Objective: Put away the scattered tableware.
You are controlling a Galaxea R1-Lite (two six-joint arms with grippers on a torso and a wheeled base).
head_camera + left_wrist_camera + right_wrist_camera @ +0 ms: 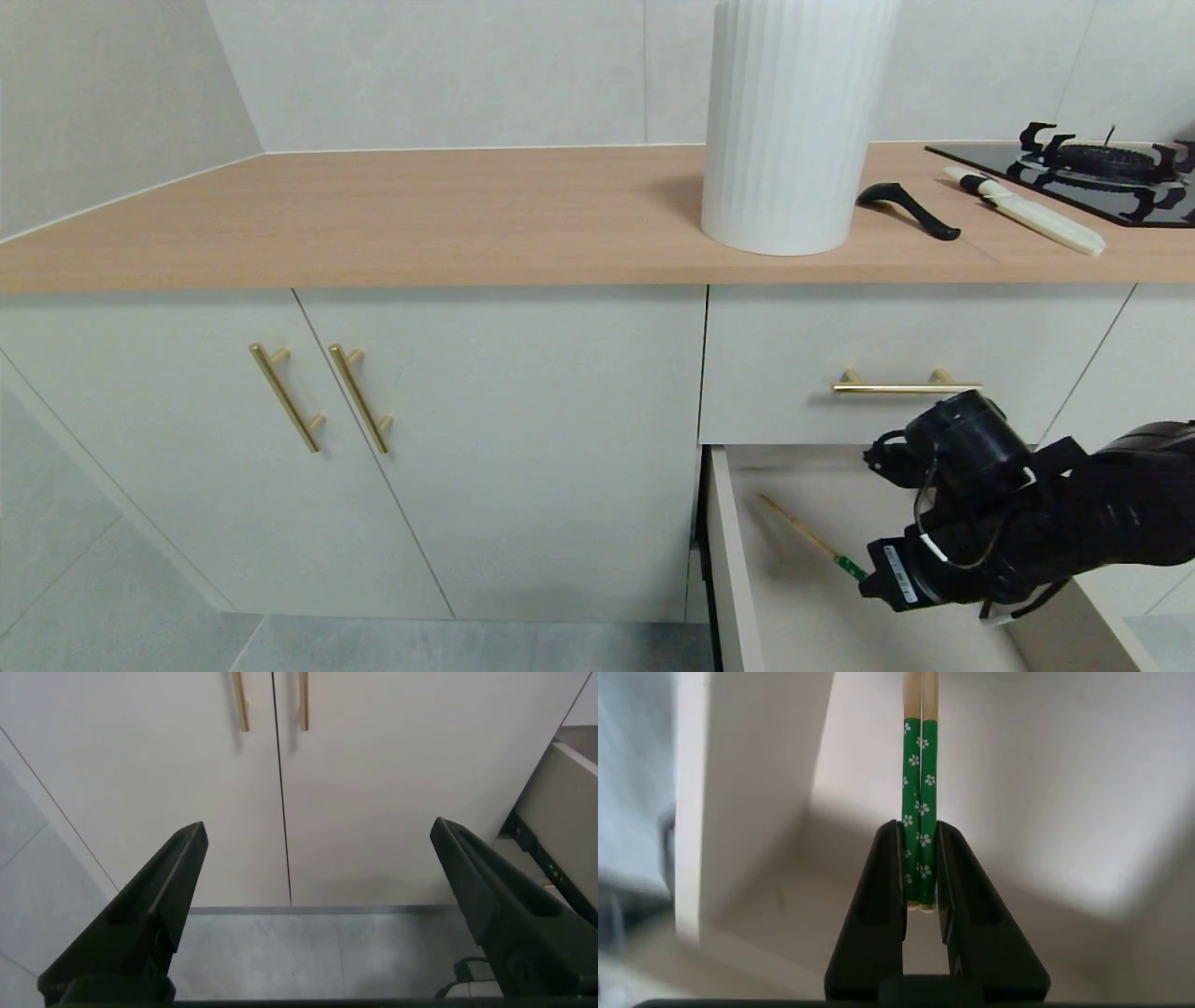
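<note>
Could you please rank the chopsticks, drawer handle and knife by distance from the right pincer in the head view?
1. Chopsticks: held in the right pincer.
2. Drawer handle: just above the pincer.
3. Knife: on the counter, far right.

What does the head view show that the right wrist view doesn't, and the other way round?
Head view adds: the wooden counter carrying a white ribbed container, a black utensil, a white knife and the stove, plus the cabinet doors and the closed drawer above the open one.
Right wrist view adds: the jaws shut on two chopsticks held side by side, and the white flower print on their green ends.
Both share: the chopsticks, reaching into the open drawer.
</note>
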